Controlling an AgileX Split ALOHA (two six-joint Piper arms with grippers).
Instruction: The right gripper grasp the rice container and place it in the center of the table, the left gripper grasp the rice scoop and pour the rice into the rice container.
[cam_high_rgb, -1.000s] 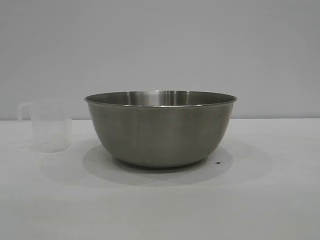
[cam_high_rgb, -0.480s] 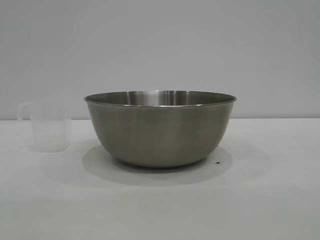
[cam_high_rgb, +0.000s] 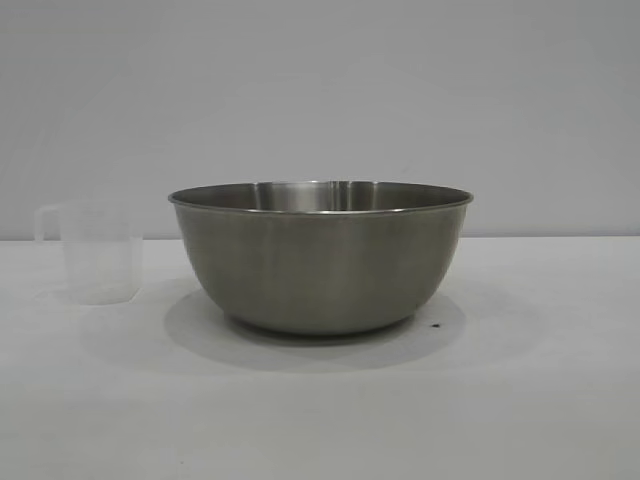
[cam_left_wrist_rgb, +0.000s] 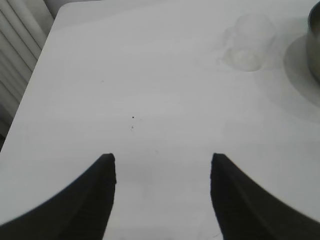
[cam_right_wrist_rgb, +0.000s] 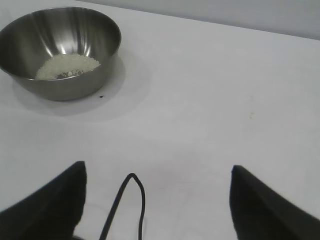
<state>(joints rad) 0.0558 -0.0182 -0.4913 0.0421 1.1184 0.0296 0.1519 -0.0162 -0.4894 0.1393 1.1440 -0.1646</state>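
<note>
1. Exterior view: one stainless-steel mixing bowl (cam_high_rgb: 321, 258) upright at the middle of the white bench (cam_high_rgb: 320, 410); one translucent measuring cup (cam_high_rgb: 96, 252) upright just beside it at the view's left, not touching, loop handle turned away from the bowl. One tiny dark speck (cam_high_rgb: 437, 325) on the bench near the bowl's foot. No hands seen here.
2. Left wrist view: one left hand (cam_left_wrist_rgb: 162, 167), two black fingers spread, nothing between them, over bare bench. Cup (cam_left_wrist_rgb: 249, 44) well ahead, looks empty; bowl edge (cam_left_wrist_rgb: 315, 40) just right of it.
3. Right wrist view: one right hand (cam_right_wrist_rgb: 157, 177), fingers spread wide, holding nothing; one thin black cable (cam_right_wrist_rgb: 127, 205) looped between them. Bowl (cam_right_wrist_rgb: 62, 50) well ahead, holding one small heap of off-white rice (cam_right_wrist_rgb: 67, 66).
</note>
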